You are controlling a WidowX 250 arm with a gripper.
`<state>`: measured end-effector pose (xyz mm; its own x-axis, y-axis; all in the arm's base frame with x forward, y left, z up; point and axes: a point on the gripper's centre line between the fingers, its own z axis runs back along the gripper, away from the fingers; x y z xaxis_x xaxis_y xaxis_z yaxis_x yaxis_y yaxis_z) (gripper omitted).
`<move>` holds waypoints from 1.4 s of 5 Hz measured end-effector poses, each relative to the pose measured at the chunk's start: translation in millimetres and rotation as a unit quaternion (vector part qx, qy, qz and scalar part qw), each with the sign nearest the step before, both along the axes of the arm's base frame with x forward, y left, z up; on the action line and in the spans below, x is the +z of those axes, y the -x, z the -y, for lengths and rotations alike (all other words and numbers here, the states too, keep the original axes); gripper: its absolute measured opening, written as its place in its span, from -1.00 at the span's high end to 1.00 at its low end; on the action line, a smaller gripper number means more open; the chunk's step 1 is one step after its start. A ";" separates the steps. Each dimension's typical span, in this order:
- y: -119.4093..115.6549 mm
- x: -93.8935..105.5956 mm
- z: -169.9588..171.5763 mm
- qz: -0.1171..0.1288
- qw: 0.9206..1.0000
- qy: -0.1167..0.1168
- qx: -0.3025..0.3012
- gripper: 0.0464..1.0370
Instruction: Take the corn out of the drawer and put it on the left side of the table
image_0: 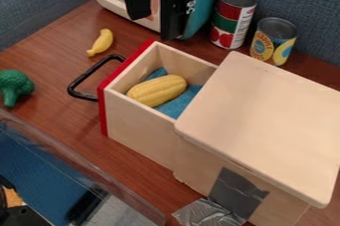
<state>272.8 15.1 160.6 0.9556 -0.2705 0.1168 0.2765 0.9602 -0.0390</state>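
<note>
My tool [154,27] is cut off by the top edge and blocks part of the teal toy appliance [207,1]. The left edge clips the broccoli [15,83]. The wooden box top [266,120] hides the drawer's [139,130] inner end from me; I can see the blue cloth [178,105] beneath the corn [157,90].

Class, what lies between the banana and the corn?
In the camera view, the red drawer front and one end of its black handle lie between the banana and the corn.
</note>
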 end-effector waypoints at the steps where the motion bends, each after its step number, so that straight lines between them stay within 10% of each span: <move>1: 0.1 -8.2 -0.2 -0.014 1.000 0.001 0.000 -0.92; 7: 7.6 -75.4 9.4 -0.009 0.997 -0.073 -0.035 -0.93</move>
